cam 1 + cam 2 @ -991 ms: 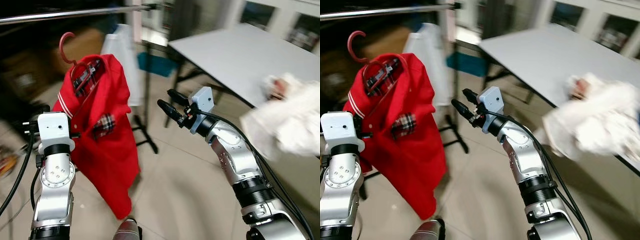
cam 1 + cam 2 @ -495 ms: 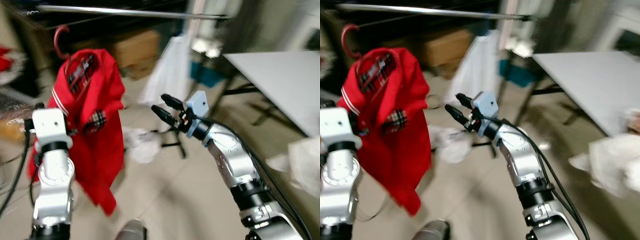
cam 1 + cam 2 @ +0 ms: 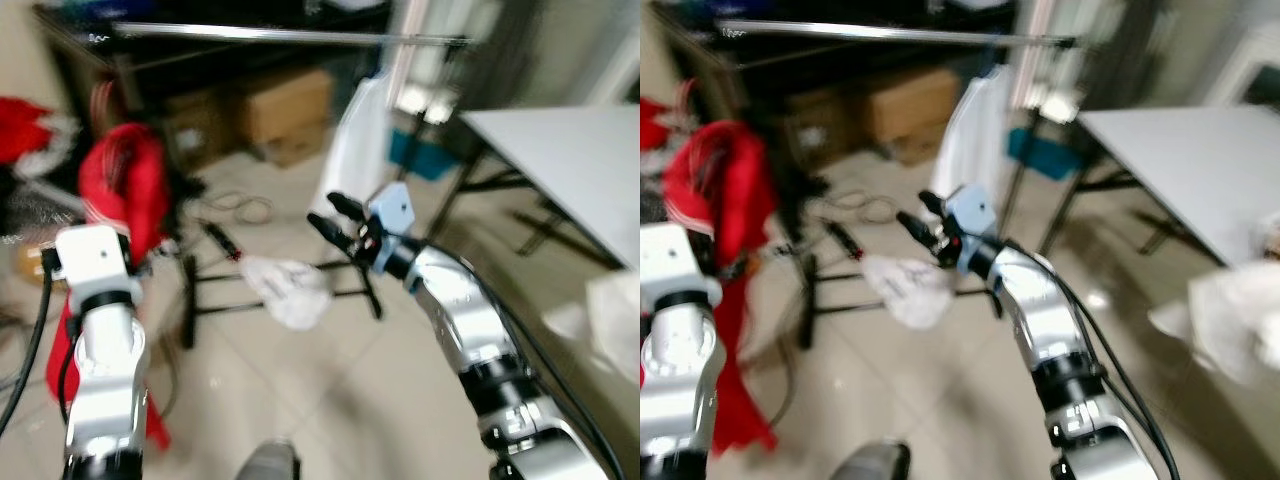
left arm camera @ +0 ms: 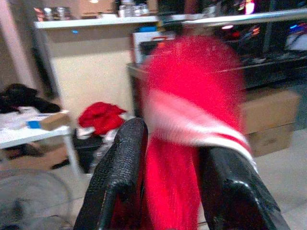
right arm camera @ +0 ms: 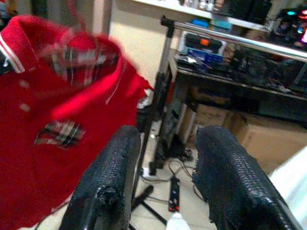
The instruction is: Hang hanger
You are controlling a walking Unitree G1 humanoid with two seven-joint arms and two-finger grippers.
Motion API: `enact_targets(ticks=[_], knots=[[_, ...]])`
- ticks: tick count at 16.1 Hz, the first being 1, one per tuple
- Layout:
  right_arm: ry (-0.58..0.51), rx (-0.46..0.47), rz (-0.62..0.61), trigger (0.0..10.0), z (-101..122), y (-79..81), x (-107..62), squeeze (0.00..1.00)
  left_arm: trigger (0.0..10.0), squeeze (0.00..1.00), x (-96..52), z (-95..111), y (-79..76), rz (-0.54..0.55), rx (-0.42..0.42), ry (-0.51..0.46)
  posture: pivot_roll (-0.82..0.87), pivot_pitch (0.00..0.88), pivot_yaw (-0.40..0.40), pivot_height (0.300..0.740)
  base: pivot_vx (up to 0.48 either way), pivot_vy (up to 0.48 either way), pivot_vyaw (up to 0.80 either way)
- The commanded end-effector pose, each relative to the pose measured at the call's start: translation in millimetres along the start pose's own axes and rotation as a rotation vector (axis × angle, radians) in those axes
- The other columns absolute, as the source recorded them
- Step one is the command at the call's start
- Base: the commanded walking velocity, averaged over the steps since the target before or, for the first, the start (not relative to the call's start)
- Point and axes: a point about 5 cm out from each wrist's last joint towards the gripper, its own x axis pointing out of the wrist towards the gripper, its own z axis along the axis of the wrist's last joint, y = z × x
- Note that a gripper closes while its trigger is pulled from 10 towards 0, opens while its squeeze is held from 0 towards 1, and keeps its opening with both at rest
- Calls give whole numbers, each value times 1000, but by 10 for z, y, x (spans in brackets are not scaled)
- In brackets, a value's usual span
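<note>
Left tool (image 4: 168,191) pinching red shirt (image 3: 125,190) at left. Right tool (image 3: 328,213) spread, raised mid-scene below rail (image 3: 290,36).

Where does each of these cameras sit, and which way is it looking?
Eye views: on the head, facing forward and down at the rail and floor; both arms show.
Left wrist: looks along the left end effector, shut on the red shirt.
Right wrist: looks along the open right end effector at shirt and rail.
All share the shirt.
</note>
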Motion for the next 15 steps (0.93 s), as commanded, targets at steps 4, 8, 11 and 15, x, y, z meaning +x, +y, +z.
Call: enact_targets(ticks=[4,8,11,15], knots=[[-35,25,53,10000,39,68,10,0,10000,0,-10,56,-18,-6,-45,-2,141,1,-40,740,0,0,0],[-48,31,53,10000,47,83,2,0,10000,0,-85,45,16,-1,-31,1,148,28,-45,740,0,0,0],[-27,36,63,10000,7,92,-50,0,10000,0,-155,31,-45,-24,-15,-1,144,40,-53,740,0,0,0],[-42,28,60,10000,73,53,1,0,10000,0,-95,167,-74,-41,5,-61,143,36,-57,740,0,0,0]])
